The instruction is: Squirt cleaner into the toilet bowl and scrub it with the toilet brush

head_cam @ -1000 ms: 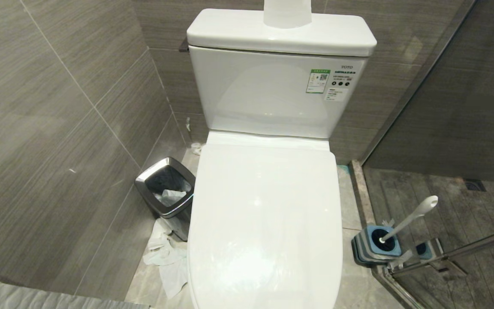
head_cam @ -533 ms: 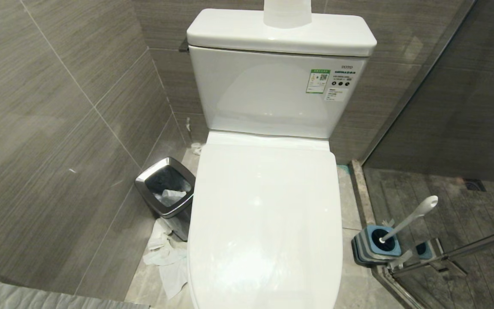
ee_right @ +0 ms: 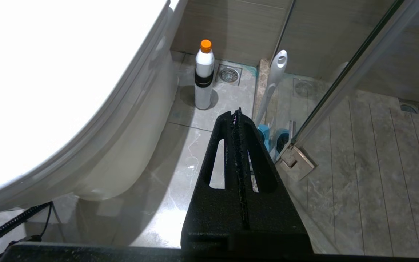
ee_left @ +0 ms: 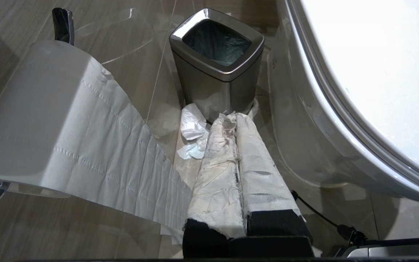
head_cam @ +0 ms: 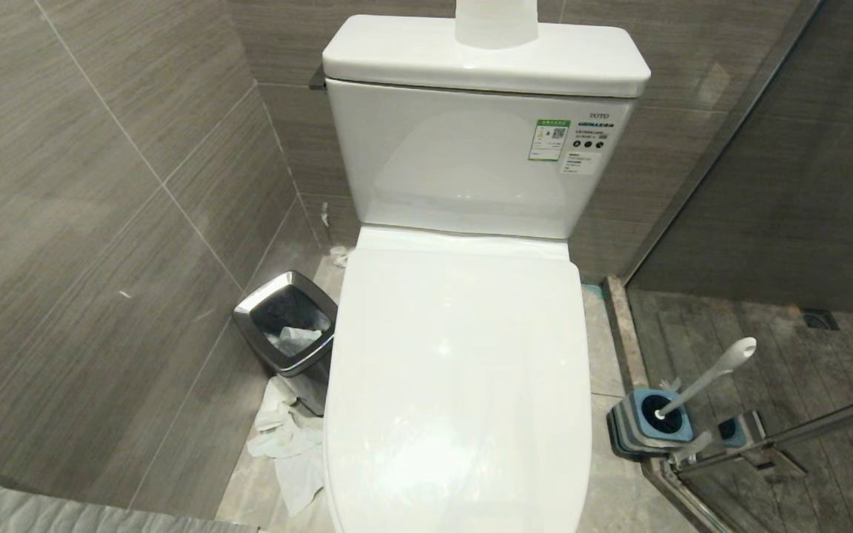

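Nothing is seen to have moved since the earlier frames: both arms are kept parked low at the robot's sides, outside the head view. The left gripper [ee_left: 231, 120], its fingers wrapped in white paper, is pressed together on nothing, low beside the toilet's left flank. The right gripper [ee_right: 238, 112], black and bare, is likewise pressed together and empty.

The large white glossy ceramic toilet bowl [head_cam: 463, 385] is hidden under its closed white lid [head_cam: 456, 355], so no cleaner is seen inside. The long slim white-handled toilet brush [head_cam: 708, 381] is stood in its square blue-and-grey holder [head_cam: 649, 429] at about four o'clock from the lid, its handle tilted up toward two o'clock. It lies just ahead of the right gripper, plainly the nearer arm. A white bottle with an orange cap [ee_right: 204, 74] is stood upright on the floor at about eleven o'clock from that gripper, between toilet base and brush.

The closed lid is judged the first obstacle. A glass shower door with a metal hinge [ee_right: 295, 162] crowds the brush. A square steel-rimmed bin [ee_left: 216, 54], crumpled paper [ee_left: 193, 127] and a hanging toilet-paper roll [ee_left: 49, 109] are grouped on the left.
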